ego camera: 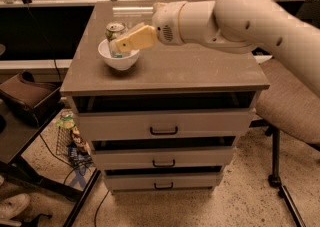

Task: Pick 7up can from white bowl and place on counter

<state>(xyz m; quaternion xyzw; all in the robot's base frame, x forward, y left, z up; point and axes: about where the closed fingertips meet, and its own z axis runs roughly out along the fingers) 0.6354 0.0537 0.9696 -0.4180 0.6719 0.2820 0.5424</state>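
The 7up can (114, 32) stands upright in the white bowl (118, 59) at the left of the counter (200, 71). Its silver top shows above the rim. My gripper (120, 45) reaches in from the right on a large cream arm. Its yellowish fingers (134, 39) lie across the front of the can, hiding most of the can's body.
The cabinet has three drawers with black handles (163, 131). An office chair (290, 101) stands to the right. A black table with a dark bag (25, 96) is on the left. Clutter and cables (72, 146) lie on the floor beside the cabinet. Shelving runs behind.
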